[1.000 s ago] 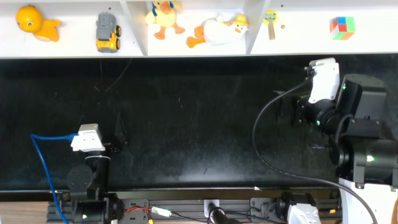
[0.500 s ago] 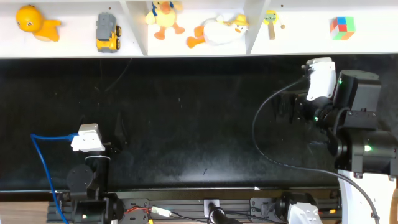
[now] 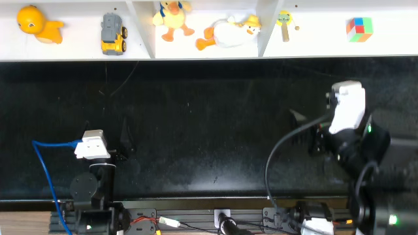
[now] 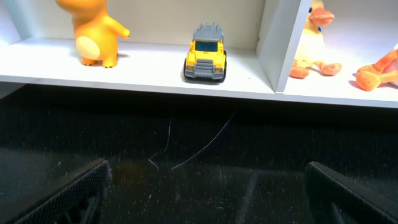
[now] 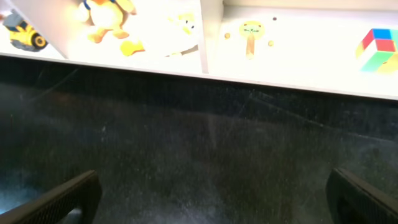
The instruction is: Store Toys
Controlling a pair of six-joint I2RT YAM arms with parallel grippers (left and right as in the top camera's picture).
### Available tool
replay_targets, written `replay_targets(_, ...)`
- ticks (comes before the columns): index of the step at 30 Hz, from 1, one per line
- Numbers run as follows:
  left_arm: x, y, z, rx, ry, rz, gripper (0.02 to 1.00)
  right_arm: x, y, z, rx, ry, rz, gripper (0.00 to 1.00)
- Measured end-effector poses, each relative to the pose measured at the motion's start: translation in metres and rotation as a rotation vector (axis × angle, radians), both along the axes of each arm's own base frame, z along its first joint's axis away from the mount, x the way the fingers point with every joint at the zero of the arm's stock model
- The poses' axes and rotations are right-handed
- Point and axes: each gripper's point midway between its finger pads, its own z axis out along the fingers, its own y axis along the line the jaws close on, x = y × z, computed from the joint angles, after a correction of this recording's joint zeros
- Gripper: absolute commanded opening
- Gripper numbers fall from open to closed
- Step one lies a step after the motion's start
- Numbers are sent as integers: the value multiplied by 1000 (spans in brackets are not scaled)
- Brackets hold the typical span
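Observation:
The toys stand in a white shelf (image 3: 209,53) along the table's far edge. From the left they are an orange toy dinosaur, a yellow and grey truck (image 3: 113,34), a yellow plush duck (image 3: 173,18), a white plush duck (image 3: 230,32), a small yellow rattle (image 3: 285,23) and a colourful cube (image 3: 359,29). My left gripper (image 4: 206,168) hangs open and empty over the black table, facing the truck (image 4: 206,53). At the table's right, my right gripper (image 5: 212,176) is also open and empty, facing the rattle (image 5: 250,34) and the cube (image 5: 378,48).
White dividers (image 3: 144,29) split the shelf into three compartments. The black table (image 3: 209,130) lies bare between the arms and the shelf. A blue cable (image 3: 46,163) loops beside the left arm and a black cable (image 3: 274,156) curves beside the right arm.
The right arm has pulled back from the shelf toward its base, its gripper still open and empty. The left arm has not moved.

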Motion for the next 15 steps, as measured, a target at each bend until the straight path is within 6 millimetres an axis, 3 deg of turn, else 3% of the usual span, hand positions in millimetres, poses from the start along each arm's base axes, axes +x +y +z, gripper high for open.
replay_targets(6, 0, 0, 0, 0, -1, 0, 998, -5, 1, 2, -18, -245, 3, 996)
replay_targets(15, 0, 0, 0, 0, -2, 0, 998, 6, 10, -46, 109, -516, -8, 993)
